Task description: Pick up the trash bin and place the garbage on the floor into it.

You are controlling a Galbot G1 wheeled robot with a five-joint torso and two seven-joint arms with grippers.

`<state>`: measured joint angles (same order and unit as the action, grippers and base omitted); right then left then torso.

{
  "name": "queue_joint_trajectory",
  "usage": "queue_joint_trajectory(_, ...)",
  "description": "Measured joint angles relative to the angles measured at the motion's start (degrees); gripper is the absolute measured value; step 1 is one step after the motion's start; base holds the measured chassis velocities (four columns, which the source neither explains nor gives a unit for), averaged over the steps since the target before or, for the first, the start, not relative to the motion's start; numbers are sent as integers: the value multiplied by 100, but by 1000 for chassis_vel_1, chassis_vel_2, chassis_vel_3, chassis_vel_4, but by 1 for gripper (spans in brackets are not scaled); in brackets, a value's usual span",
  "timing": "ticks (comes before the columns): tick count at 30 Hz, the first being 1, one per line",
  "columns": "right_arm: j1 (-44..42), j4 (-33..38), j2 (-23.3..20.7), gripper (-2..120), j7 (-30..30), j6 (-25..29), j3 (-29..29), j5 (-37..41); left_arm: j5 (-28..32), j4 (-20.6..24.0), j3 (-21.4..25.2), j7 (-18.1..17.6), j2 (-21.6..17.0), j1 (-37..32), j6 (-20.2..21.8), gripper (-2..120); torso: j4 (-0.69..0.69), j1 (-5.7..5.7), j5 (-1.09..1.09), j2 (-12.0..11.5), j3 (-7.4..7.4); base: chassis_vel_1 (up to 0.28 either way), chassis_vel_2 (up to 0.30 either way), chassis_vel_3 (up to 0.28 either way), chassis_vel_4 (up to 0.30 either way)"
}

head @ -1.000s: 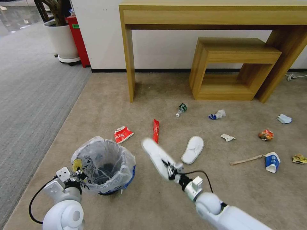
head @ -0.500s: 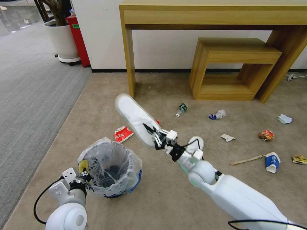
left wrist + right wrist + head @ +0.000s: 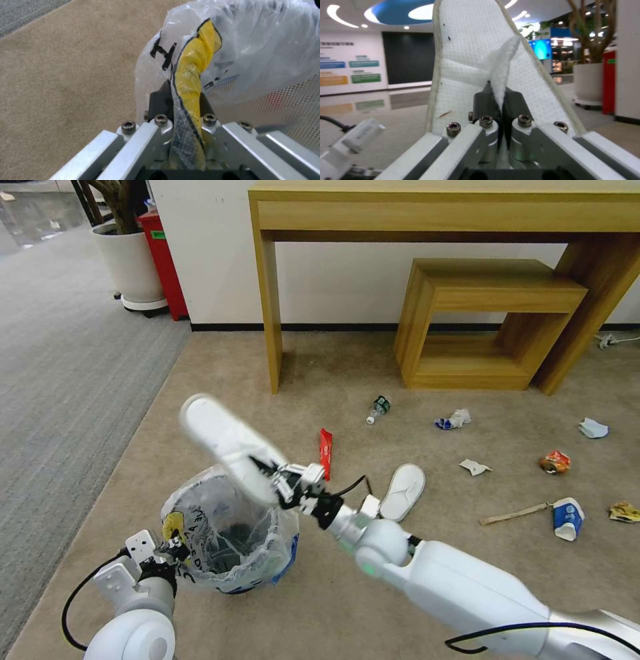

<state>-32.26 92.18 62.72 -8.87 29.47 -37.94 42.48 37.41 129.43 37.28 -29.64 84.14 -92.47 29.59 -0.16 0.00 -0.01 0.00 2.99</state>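
The trash bin (image 3: 227, 540), lined with a crinkly clear bag, stands on the tan floor (image 3: 333, 607) at the lower left. My left gripper (image 3: 175, 545) is shut on the bag's rim (image 3: 195, 65), at a yellow-printed fold. My right gripper (image 3: 270, 481) is shut on the strap of a white slipper (image 3: 223, 443), held tilted in the air over the bin's mouth; the right wrist view shows the slipper (image 3: 470, 50) upright between the fingers (image 3: 481, 105). A second white slipper (image 3: 403, 492) lies on the floor, with a red wrapper (image 3: 325, 452) beside it.
More litter lies to the right: a small bottle (image 3: 378, 409), crumpled paper (image 3: 453, 419), white scraps (image 3: 475, 467), an orange wrapper (image 3: 555, 461), a wooden stick (image 3: 513, 514), a blue-white cup (image 3: 567, 518). A wooden desk (image 3: 440, 220) and low shelf (image 3: 487, 320) stand behind; grey carpet (image 3: 60, 380) is left.
My right arm has swung left and upward with the slipper, from beside the bin to over its mouth. The bin shifted slightly right. The small red packet beside the bin is now hidden.
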Motion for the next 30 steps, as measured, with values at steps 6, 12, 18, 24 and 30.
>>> queue_joint_trajectory(6, 161, -314, 446, 0, -2, 92, -321, -56, -21, 58, -14, 5, 35, -29, 3, 3, 1, 0, 0, 0, 0, 0, 0, 0, 0)
queue_joint_trajectory(12, 227, -613, 757, 0, -2, 130, -605, -171, -28, 133, 6, 15, 63, -67, 3, 3, 0, 0, 0, 0, 0, 0, 0, 0, 0)
queue_joint_trajectory(18, 235, -930, 977, 0, -4, 194, -803, -359, -30, 200, 38, 31, 67, -124, -11, 3, 0, 0, 0, 0, 0, 0, 0, 0, 0)
queue_joint_trajectory(24, 176, -990, 980, 1, 2, 196, -833, -493, -15, 217, 75, 34, 41, -145, -26, 3, 1, 0, 1, 0, 0, 0, 0, 0, 0)
queue_joint_trajectory(30, 111, -991, 825, 21, -7, 198, -746, -588, -16, 216, 72, 35, 46, -140, -33, 3, 0, 0, 1, 0, 0, 0, 0, 0, 0)
